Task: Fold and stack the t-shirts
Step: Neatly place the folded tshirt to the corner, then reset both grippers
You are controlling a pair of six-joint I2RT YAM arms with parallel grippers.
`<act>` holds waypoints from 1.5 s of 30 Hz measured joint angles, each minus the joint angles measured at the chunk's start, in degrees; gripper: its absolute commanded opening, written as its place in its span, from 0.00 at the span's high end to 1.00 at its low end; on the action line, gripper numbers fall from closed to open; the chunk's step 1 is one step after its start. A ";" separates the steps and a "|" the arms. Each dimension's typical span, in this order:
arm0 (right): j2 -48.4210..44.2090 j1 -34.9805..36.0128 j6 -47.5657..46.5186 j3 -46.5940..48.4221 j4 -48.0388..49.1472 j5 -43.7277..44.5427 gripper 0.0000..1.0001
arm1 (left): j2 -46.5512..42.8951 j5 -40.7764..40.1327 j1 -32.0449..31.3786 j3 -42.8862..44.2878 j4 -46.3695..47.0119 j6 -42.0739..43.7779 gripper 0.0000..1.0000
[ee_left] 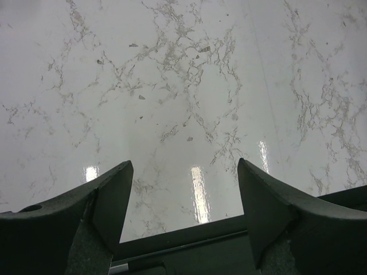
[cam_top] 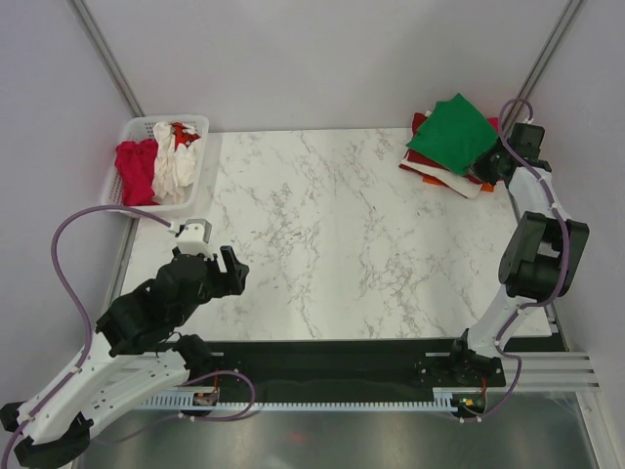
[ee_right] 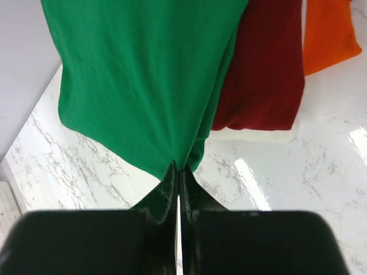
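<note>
The basket sits at the far left corner of the table. It holds 1 magenta shirt, 1 white shirt and a bit of red cloth poking out on top. They are all scrunched up together.

At the far right corner there is 1 pile of shirts. I count at least 4 colours in it. The green shirt is on top. Under it are the dark red shirt, the orange shirt and the white shirt, with edges sticking out at the near side.

My right fingers are pressed tight together, and they pinch the near edge of the green shirt. The cloth hides most of the pile from my right wrist camera.

My left fingers are spread wide apart and hold nothing. They hang over the bare near-left part of the table, near the basket and well apart from the pile.
</note>
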 measured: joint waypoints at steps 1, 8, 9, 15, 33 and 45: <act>-0.28 -0.26 -0.04 -0.31 0.00 0.07 1.00 | 0.11 0.00 0.00 0.00 0.00 0.00 0.20; -1.07 -2.08 -0.63 -2.47 -0.11 0.61 0.42 | 0.74 -0.02 0.00 0.00 0.00 0.00 0.20; -1.44 -2.36 -0.83 -3.06 -0.11 0.74 0.41 | 0.74 -0.02 0.00 0.00 0.00 0.00 0.20; -8.00 -4.07 -1.55 -8.68 -1.44 2.32 0.41 | 0.74 -0.07 0.00 0.00 0.00 0.00 0.20; -45.83 27.06 -3.67 -32.98 6.80 9.18 0.15 | 1.31 -1.33 0.00 0.00 0.00 0.00 0.20; -71.06 42.25 -5.20 -44.35 -3.63 39.89 0.02 | -5.31 -1.68 0.00 -0.59 0.02 -0.02 0.16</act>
